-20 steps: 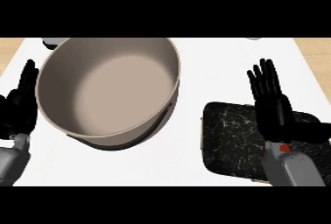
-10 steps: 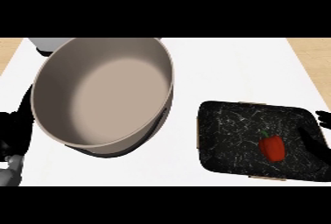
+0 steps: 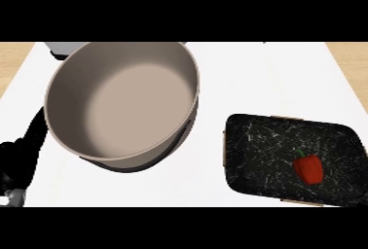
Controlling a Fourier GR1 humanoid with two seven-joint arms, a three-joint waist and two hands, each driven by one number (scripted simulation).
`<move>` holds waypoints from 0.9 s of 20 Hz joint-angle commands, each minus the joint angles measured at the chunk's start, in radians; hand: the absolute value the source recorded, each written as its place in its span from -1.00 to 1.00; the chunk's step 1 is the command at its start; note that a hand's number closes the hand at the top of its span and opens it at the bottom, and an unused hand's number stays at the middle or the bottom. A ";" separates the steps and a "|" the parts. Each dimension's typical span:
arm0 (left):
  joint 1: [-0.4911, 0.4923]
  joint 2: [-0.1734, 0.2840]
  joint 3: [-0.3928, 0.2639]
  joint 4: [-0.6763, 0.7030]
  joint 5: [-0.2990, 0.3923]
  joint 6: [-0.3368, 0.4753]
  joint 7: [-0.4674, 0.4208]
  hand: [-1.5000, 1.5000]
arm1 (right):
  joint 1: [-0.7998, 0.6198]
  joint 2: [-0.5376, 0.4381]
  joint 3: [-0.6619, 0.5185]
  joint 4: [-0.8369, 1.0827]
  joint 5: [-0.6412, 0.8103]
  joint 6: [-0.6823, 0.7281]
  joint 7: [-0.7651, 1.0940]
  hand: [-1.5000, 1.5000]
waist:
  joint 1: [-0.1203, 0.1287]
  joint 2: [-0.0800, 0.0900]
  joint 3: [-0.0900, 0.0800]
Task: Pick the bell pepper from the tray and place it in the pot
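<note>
A red bell pepper [image 3: 309,168] lies on its side in the right half of the black speckled tray [image 3: 251,141], at the lower right of the head view. The large beige pot [image 3: 119,104] with a dark outside stands tilted at the left centre and holds nothing. My left hand [image 3: 16,158] shows at the lower left edge, beside the pot's left wall, with its fingers [image 3: 34,124] pointing up and straight; it holds nothing. My right hand is out of the picture. Nothing touches the pepper.
The white counter [image 3: 273,78] runs between the pot and the tray and behind them. A grey object [image 3: 61,47] peeks out behind the pot's far rim. Wooden strips border the counter at both far corners.
The right hand, raised over the tray a second ago, has dropped out of view and uncovered the pepper. The left hand has sunk toward the lower left corner.
</note>
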 commanded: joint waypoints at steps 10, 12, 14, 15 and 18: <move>-0.026 -0.011 -0.021 -0.077 -0.038 -0.017 0.068 0.00 | -0.087 -0.331 0.088 -0.252 0.069 0.369 0.687 -1.00 | 0.051 0.011 0.000; -0.022 -0.013 -0.018 -0.036 -0.036 -0.043 0.026 0.00 | -0.146 -0.387 0.114 -0.246 0.036 0.457 0.797 -1.00 | 0.071 0.018 -0.001; -0.047 0.000 0.003 -0.032 -0.015 -0.063 0.056 0.00 | -0.190 -0.405 0.159 -0.220 -0.003 0.537 0.853 -1.00 | 0.072 0.018 0.000; -0.052 -0.025 -0.010 -0.016 -0.037 -0.046 0.035 0.00 | -0.217 -0.388 0.202 -0.235 -0.013 0.559 0.894 -1.00 | 0.065 0.016 0.000; -0.052 -0.009 0.004 -0.068 -0.027 -0.051 0.087 0.00 | -0.374 -0.377 0.243 -0.202 -0.097 0.652 1.024 -1.00 | 0.077 0.014 0.002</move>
